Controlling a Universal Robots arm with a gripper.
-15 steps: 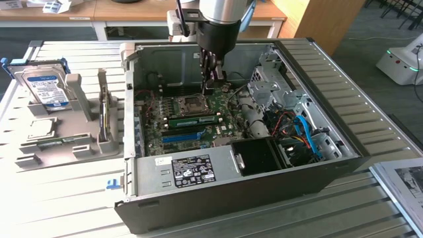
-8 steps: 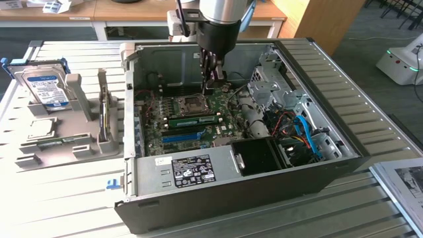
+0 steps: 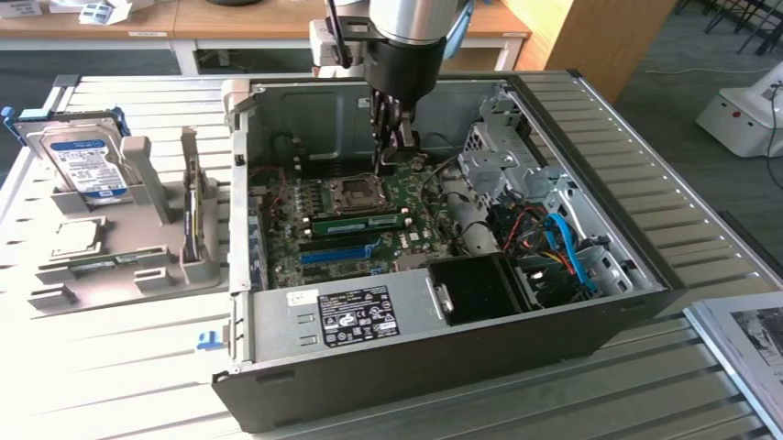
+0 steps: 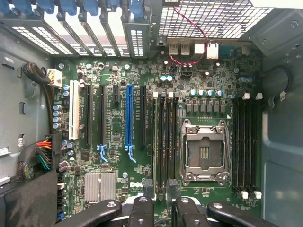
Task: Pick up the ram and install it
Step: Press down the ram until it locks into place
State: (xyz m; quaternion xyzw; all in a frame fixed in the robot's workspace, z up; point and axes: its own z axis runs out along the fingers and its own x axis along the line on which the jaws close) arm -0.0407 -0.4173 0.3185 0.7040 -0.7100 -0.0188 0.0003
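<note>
The ram (image 3: 355, 221) is a long green stick standing edge-up in a black slot between the CPU socket (image 3: 358, 191) and the bright blue slot (image 3: 336, 249). In the wrist view the ram (image 4: 155, 142) runs along the slot nearest the blue strip (image 4: 129, 118), beside the open socket (image 4: 203, 151). My gripper (image 3: 394, 158) hangs inside the case above the motherboard. Its black fingers (image 4: 142, 212) stand apart around the gripper's middle (image 4: 162, 210), open with nothing between them, just off one end of the ram.
The open computer case (image 3: 588, 275) lies on a slatted table, with a power supply (image 3: 355, 316), a black fan (image 3: 483, 289) and blue cables (image 3: 569, 252) inside. In the exterior view's left a grey fixture (image 3: 159, 275) holds a hard drive (image 3: 86, 165) and an upright card (image 3: 192, 215).
</note>
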